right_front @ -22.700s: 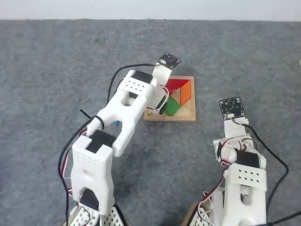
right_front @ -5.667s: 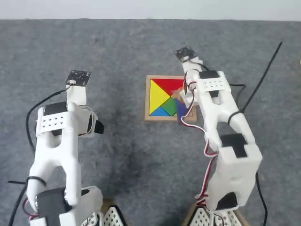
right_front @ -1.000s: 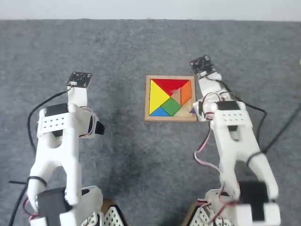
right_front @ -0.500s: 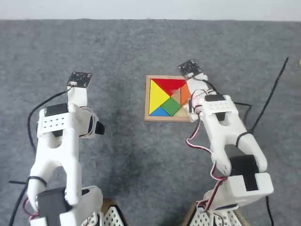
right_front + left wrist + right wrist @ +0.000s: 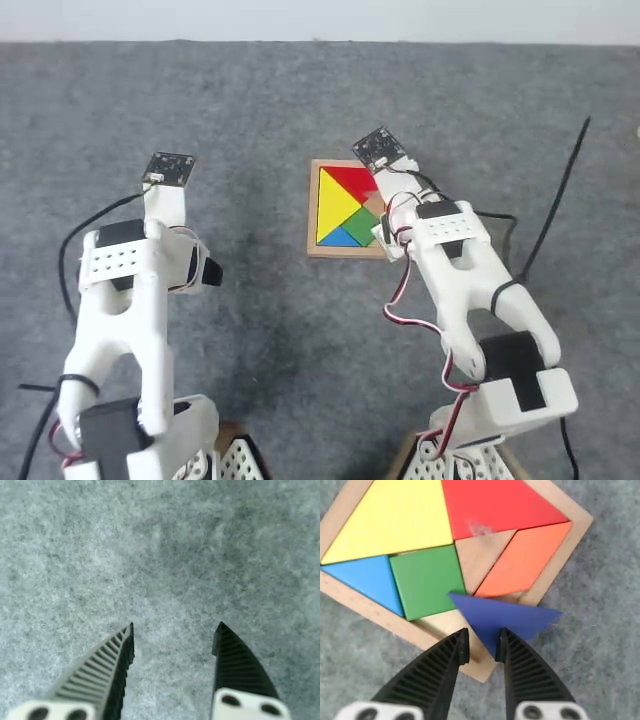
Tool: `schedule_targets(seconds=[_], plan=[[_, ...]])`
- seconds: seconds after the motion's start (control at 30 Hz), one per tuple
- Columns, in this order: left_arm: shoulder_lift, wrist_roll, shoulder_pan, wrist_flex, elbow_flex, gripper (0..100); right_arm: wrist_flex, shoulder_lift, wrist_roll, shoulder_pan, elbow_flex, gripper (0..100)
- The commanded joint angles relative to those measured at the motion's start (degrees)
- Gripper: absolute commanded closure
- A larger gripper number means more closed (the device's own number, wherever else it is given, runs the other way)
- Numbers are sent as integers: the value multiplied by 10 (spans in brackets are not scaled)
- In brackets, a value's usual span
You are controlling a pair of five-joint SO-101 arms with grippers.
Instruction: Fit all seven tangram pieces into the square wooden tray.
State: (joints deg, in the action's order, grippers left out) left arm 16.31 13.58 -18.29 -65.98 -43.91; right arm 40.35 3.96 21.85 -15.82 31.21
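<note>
Right claw (image 5: pixel 482 647) touches the dark blue triangle (image 5: pixel 505 617) just over the tray's (image 5: pixel 565 545) empty corner gap, one tip overhanging the rim.

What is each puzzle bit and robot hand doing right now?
tray: partly filled.
yellow piece, red piece, green piece, light blue piece, orange piece: flat in the tray.
dark blue triangle: lying across the tray's rim, not seated.
right gripper: partly open, one finger against the dark blue triangle.
left gripper: open, over bare carpet.

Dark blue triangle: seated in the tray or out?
Out. The dark blue triangle lies across the tray rim, one corner past it, touched by the right end effector.
</note>
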Motion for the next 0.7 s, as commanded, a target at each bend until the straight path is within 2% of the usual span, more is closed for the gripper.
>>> schedule_targets(seconds=[0.0, 0.2, 0.4, 0.67], plan=[[24, 7, -1, 9, 1, 750, 15, -7, 8, -7, 9, 894], [24, 7, -1, 9, 1, 750, 12, -68, 9, -8, 62, 894], [24, 7, -1, 9, 1, 750, 8, -167, 9, -46, 126, 894], [24, 6, -1, 6, 1, 750, -15, -143, 9, -46, 104, 894]])
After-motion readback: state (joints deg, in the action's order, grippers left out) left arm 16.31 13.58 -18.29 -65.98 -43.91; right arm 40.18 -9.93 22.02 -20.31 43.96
